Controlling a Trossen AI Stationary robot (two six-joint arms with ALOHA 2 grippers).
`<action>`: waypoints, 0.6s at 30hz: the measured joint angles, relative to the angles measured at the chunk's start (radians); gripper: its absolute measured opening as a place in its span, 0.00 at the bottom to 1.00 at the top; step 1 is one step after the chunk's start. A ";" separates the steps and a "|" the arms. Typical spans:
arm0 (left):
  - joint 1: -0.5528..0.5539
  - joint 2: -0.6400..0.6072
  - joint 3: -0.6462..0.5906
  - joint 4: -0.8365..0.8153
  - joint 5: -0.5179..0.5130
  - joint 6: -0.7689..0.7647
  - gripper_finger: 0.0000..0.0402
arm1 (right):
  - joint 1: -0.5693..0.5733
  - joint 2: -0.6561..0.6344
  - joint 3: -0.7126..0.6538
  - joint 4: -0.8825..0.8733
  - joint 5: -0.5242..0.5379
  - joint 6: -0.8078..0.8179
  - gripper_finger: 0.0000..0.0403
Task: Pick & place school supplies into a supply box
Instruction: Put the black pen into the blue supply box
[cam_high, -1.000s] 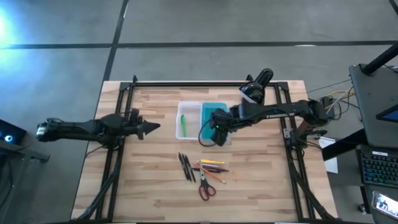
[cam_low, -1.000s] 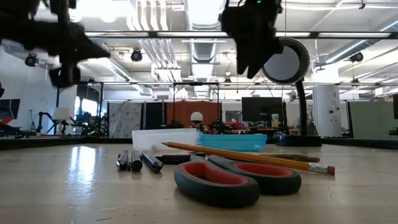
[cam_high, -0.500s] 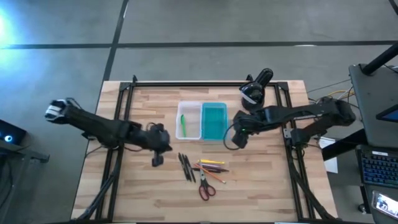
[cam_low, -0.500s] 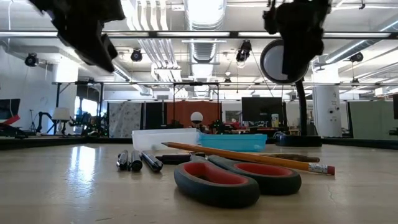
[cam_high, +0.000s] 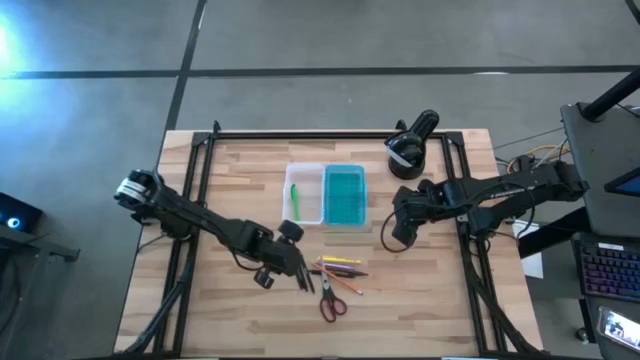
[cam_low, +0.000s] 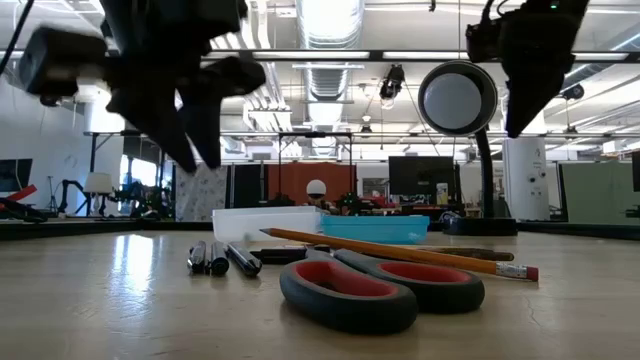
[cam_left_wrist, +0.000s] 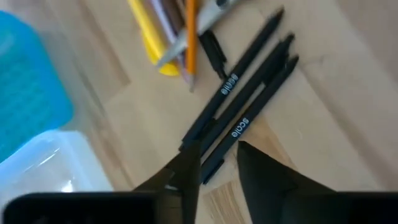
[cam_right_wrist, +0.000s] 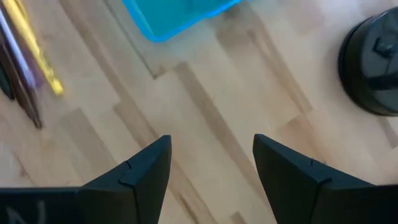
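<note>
Three dark pens (cam_high: 300, 268) lie side by side on the table, with yellow, orange and purple pens and pencils (cam_high: 341, 266) and red-handled scissors (cam_high: 331, 300) next to them. The supply box lies open: a clear tray (cam_high: 305, 178) with a green marker (cam_high: 294, 200) in it, joined to a teal tray (cam_high: 345, 196). My left gripper (cam_left_wrist: 217, 163) is open and hangs above the far ends of the pens (cam_left_wrist: 244, 109), clear of the table in the low view (cam_low: 200, 158). My right gripper (cam_high: 397, 228) is open above bare wood, to the right of the teal tray (cam_right_wrist: 180, 15).
A black round device with a white patch (cam_high: 410, 150) stands near the far right corner, on a stalk in the low view (cam_low: 457, 98). Black frame rails (cam_high: 200, 160) run along the table's left, far and right edges. Bare wood lies near the scissors (cam_low: 380, 290).
My left gripper has swung from above the table's left side toward the right and near edge, coming down over the dark pens. My right gripper has drawn back from over the teal tray toward the table's right edge. The supplies and the box have stayed put.
</note>
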 joint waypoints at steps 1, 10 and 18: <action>-0.001 0.018 0.002 0.000 0.000 0.020 0.26 | 0.009 0.000 -0.006 -0.005 -0.001 0.002 0.54; -0.005 0.103 0.019 0.004 0.008 0.134 0.30 | 0.059 -0.002 -0.047 -0.013 0.003 0.001 0.54; 0.026 0.165 0.017 0.006 0.010 0.203 0.30 | 0.062 -0.002 -0.057 -0.009 0.067 -0.002 0.54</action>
